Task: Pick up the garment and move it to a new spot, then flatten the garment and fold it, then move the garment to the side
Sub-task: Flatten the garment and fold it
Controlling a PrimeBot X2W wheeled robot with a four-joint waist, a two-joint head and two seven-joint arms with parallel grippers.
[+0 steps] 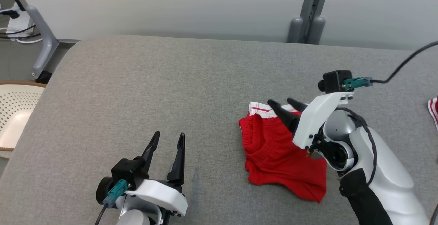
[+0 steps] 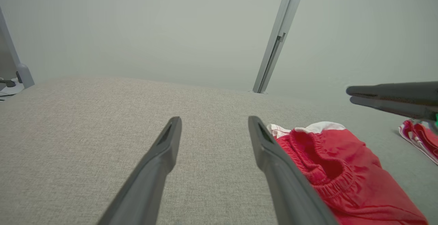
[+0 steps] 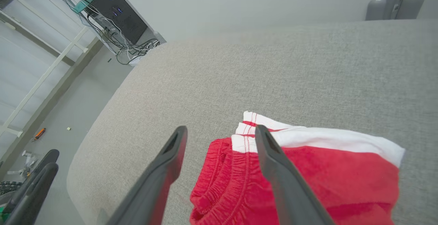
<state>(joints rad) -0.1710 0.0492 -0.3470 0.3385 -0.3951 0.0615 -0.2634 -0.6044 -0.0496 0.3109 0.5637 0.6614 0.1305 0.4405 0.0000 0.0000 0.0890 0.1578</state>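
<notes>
Garment (image 1: 273, 153) is lying folded over on the table (image 1: 171, 91) beneath the right gripper (image 1: 279, 100), whose fingers are standing apart, holding nothing; the left gripper (image 1: 170, 134), also spread, is hovering well apart from it.

Our left gripper (image 1: 170, 134) sits low on our left side, both dark fingers (image 1: 178, 163) spread wide and pointing forward. Our right gripper (image 1: 279, 100) is out ahead on a bent white forearm (image 1: 386, 165), turned toward our left, jaws parted as well, tips maybe tilted down a bit, hard to say.
</notes>
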